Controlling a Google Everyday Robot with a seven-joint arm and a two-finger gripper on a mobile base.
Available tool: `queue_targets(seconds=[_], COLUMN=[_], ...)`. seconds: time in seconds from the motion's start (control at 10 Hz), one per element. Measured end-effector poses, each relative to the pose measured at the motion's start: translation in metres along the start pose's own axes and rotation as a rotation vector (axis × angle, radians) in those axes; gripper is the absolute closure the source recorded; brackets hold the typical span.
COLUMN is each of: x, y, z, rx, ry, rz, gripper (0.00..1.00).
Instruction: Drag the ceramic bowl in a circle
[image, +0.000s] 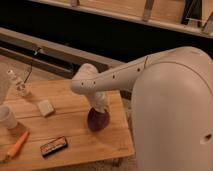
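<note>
The ceramic bowl (98, 120), dark maroon and glossy, hangs over the wooden table (80, 127) toward its right side. My gripper (100, 106) comes down from the white arm straight onto the bowl's upper rim and is shut on it. The wrist covers the contact and the top of the bowl.
A pale square block (46, 107) lies left of the bowl. A white cup (6, 118) stands at the left edge, with a clear bottle (19, 85) behind it. An orange stick (18, 145) and a dark wrapped bar (54, 146) lie near the front edge. The table's right edge is close to the bowl.
</note>
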Motion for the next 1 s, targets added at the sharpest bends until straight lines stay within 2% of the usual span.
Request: queue_targets(seconds=[0.5, 1.0], x=[0.004, -0.008], y=[0.045, 0.085], z=[-0.003, -0.013], rx=[-0.009, -0.018], ry=[-0.008, -0.037], rz=[-0.133, -0.236], gripper=[1.0, 1.0])
